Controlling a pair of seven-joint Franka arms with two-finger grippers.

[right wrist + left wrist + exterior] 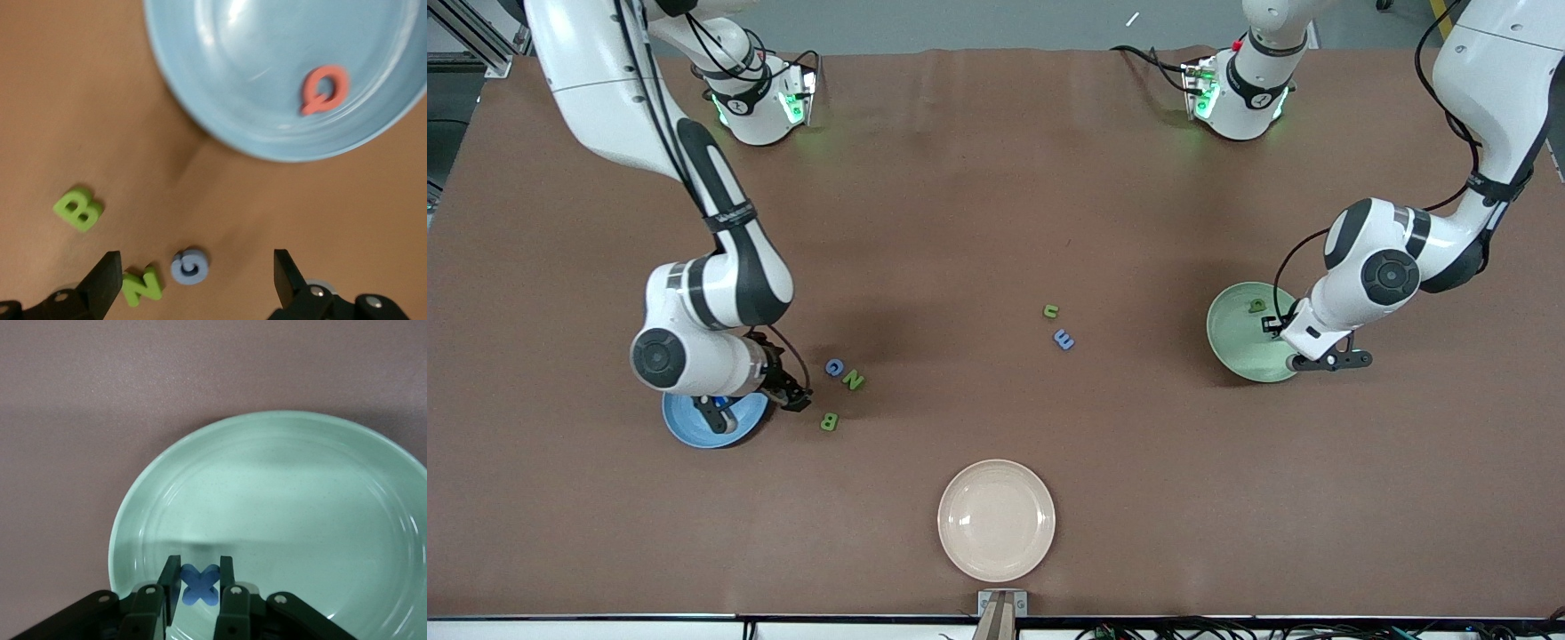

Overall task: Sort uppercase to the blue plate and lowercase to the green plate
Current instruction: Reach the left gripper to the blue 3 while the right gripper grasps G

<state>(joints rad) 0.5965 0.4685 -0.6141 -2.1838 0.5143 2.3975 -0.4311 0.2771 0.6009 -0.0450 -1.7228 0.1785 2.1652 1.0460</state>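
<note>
My left gripper is shut on the blue x and holds it over the pale green plate. In the front view that gripper is over the green plate, where the green g lies. My right gripper is open over the blue G, with the green N beside one finger and the green B close by. The pink Q lies in the blue plate. The green u and the blue m-shaped piece lie mid-table.
A cream plate sits near the table's front edge. In the front view the blue G, N and B lie beside the blue plate, which the right arm partly hides.
</note>
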